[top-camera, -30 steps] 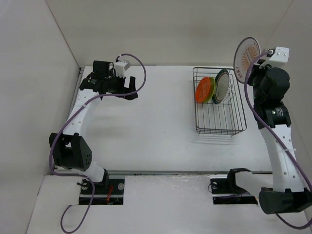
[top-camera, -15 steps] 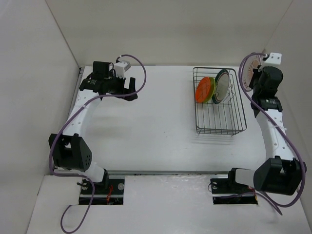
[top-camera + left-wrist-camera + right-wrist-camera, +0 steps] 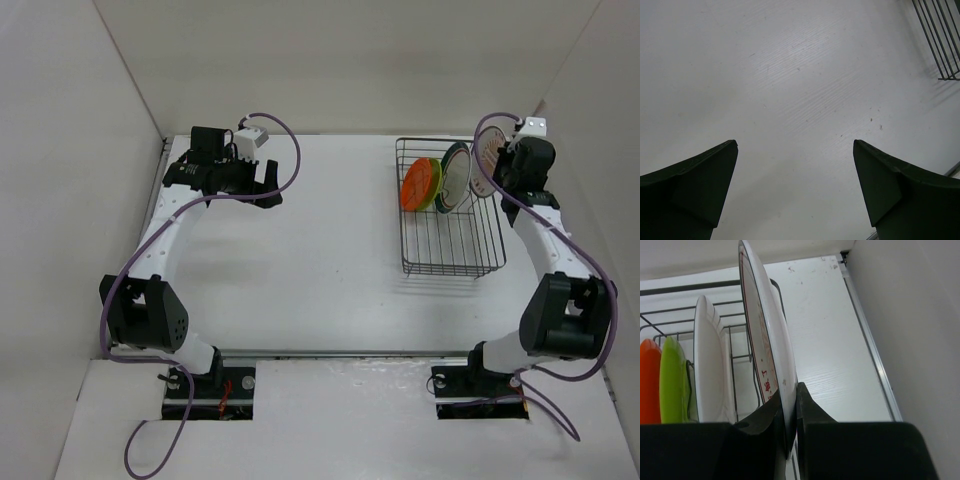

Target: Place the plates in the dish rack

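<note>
plates stand three upright at the far end of the dish rack [image 3: 452,270]: orange plate [image 3: 418,184], lime green plate [image 3: 672,385], green-rimmed white plate [image 3: 458,177]. the patterned plate [image 3: 487,152] is on edge, clamped at its rim by the right gripper [image 3: 790,400] at the rack's far right corner. the left gripper [image 3: 795,145] hovers over the white table [image 3: 320,260] with its jaws spread wide, well apart from the rack.

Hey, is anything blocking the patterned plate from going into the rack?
Nothing visible does. The right hand holds the patterned plate on edge by the right end of the dish rack; between it and the green-rimmed plate there is only bare wire.
</note>
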{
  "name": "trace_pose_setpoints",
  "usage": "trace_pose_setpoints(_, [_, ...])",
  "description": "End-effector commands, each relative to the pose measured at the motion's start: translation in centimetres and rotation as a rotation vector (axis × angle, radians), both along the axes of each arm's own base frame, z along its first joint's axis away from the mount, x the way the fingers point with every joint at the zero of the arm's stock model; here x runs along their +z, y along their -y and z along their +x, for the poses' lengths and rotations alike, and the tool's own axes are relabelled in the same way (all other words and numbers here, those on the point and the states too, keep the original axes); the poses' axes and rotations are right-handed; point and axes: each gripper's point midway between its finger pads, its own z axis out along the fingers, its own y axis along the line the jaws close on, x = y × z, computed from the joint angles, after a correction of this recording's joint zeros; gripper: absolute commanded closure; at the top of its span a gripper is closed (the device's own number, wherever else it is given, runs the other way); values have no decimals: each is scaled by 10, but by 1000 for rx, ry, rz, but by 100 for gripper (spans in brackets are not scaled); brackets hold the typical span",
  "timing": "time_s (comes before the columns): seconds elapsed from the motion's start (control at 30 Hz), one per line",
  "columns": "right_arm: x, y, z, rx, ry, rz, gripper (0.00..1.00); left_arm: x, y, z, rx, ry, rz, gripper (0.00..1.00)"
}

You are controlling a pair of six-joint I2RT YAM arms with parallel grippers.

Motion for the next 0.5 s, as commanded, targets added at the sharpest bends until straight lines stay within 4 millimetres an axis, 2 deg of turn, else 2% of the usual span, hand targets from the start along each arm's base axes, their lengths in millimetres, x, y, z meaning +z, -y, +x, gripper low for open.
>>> trace_pose_setpoints(0.0, [33,-4,15,15,139,11,100,15,1,-5,-19,49,-13,0])
trace_pose_setpoints(0.3, [12,5,22,-24,89,-3,100,13,2,-2,-19,48,-13,0])
trace_pose_setpoints(0.43, [-5,6,26,-24,53,3,100,9,2,-1,-19,37,-12,0])
trace_pose_setpoints(0.47, [-5,0,27,-14,53,3,100,5,2,0,-19,28,-10,0])
